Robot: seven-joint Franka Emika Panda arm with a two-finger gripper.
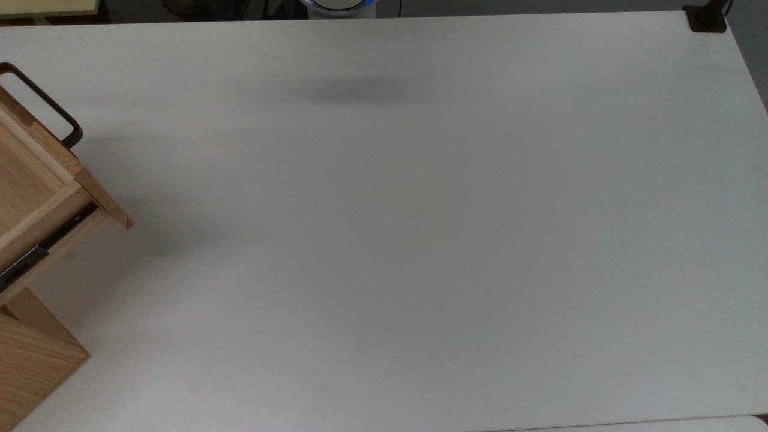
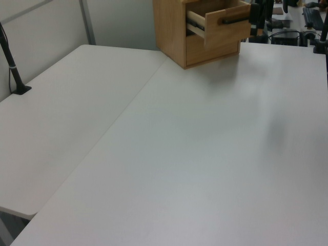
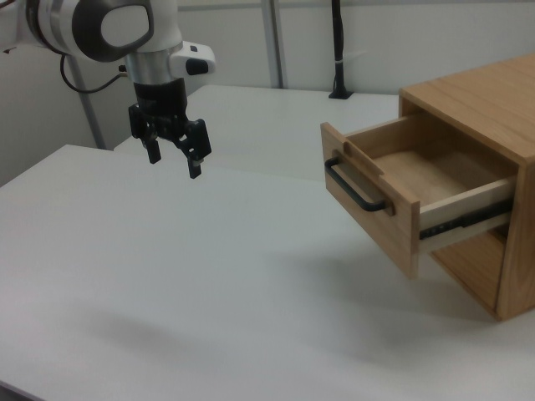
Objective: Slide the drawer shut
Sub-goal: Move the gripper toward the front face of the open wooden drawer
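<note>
The drawer [image 3: 393, 188] stands pulled well out of its wooden cabinet [image 3: 489, 109] at the right view's right, its inside bare and its black loop handle [image 3: 355, 188] facing left. The top view has the drawer [image 1: 36, 174] at its left edge with the black side rail [image 1: 48, 240] showing. In the left view the drawer [image 2: 225, 23] juts from the cabinet at the back. My gripper [image 3: 174, 157] hangs open above the white table [image 3: 209, 267], far to the left of the handle, holding nothing.
A black post [image 3: 338, 50] is clamped at the table's far edge in the right view; the left view has a black clamp arm [image 2: 13, 66] at its left edge. A seam [image 2: 128, 107] joins two tabletops. The robot's base [image 1: 339, 6] sits at the top view's upper edge.
</note>
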